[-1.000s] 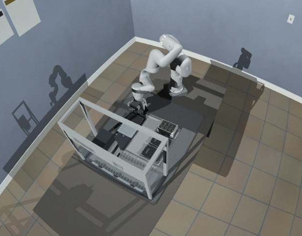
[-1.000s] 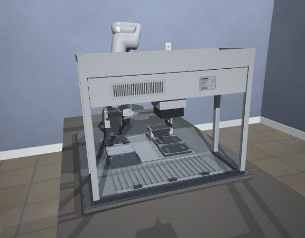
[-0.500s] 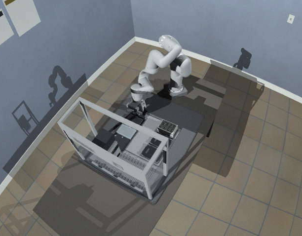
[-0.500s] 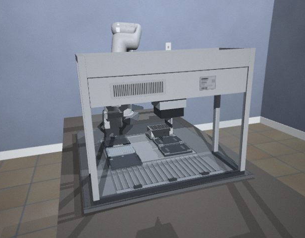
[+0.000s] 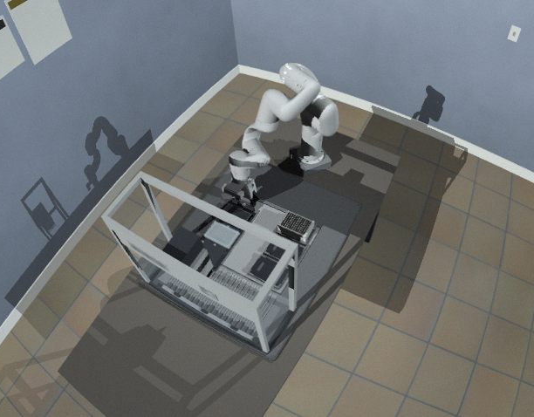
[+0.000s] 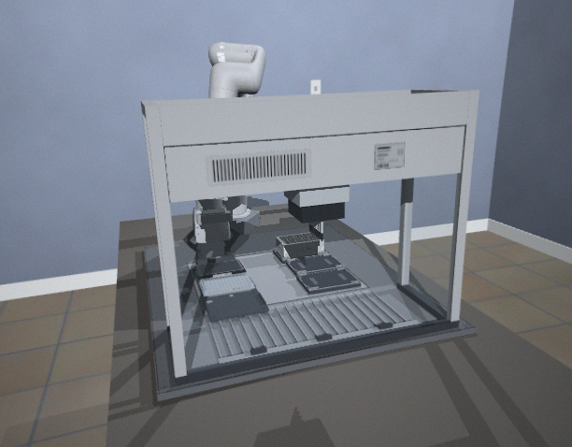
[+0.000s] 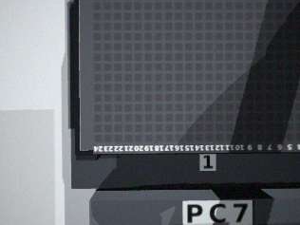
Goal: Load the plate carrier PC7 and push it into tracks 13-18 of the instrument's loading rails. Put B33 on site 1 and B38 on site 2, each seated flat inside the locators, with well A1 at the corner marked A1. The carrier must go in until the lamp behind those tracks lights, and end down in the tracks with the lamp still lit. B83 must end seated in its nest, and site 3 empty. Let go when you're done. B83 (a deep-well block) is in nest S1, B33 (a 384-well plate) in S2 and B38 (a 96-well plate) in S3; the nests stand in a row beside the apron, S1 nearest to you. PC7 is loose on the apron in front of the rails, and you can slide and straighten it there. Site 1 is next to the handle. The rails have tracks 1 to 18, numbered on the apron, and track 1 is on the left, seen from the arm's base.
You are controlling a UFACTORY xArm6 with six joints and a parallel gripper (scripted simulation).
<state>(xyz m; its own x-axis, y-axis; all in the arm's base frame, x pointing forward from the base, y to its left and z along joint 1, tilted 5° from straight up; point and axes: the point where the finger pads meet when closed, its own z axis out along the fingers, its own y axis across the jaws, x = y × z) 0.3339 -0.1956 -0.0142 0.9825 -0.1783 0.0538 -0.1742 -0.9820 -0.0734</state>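
The tool point(image 5: 244, 194) is down at the carrier's handle end, moving the carrier toward the rails, its fingers out of sight in the wrist view. Just beyond it lies the fine-welled plate point(image 7: 180, 75), seated on the carrier point(image 7: 142, 172) at the site marked 1, its column numbers running along the near edge. Just below that edge sits the carrier's handle end with the label PC7 point(image 7: 217, 213). Whether the corner A1 is matched cannot be read here.

Farther out from the tool, along the carrier, a paler plate point(image 6: 227, 284) lies on the next site, and the far site beyond it looks bare (as the task wants). Off to the tool's side, well apart, the deep block point(image 5: 295, 225) stands in the first nest; the two nests point(image 6: 320, 272) beyond it look vacated. The rails point(image 6: 306, 317) lie past the carrier's far end, under the instrument frame point(image 6: 164, 230).

The carrier is likely stiff, fairly long and light enough to slide on the surface, but loose, so a push off its centre line would swing it. The handle end nearest the tool looks the sound place to take hold, squarely. The plates are rigid plastic and merely rest in their locators; a jolt could unseat them.
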